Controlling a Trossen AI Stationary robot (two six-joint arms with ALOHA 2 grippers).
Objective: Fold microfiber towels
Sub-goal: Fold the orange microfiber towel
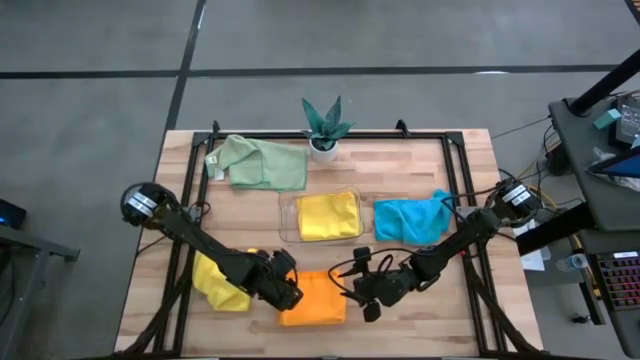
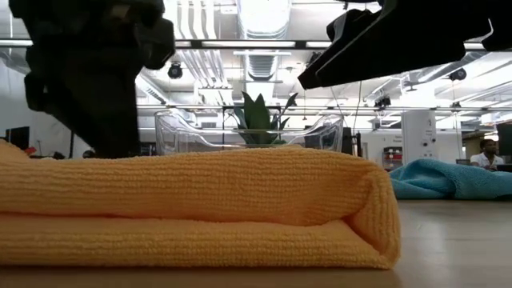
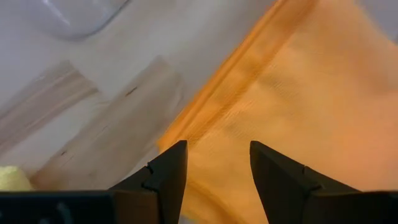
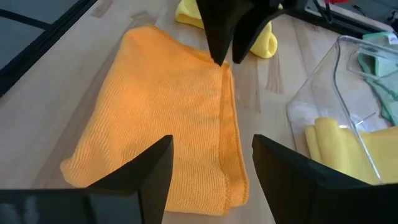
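Desk (image 1: 420, 300): folded orange towel (image 1: 315, 298) at 6 o'clock.
My left end effector (image 1: 293, 293) and right end effector (image 1: 362, 297) flank it, both released, holding nothing.

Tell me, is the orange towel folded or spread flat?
Folded: the orange towel lies in two layers with a rounded fold at one edge.

We lose part of the yellow towel (image 1: 218, 284) beside the orange towel (image 1: 316, 300) — the left arm (image 1: 200, 245) covers it.
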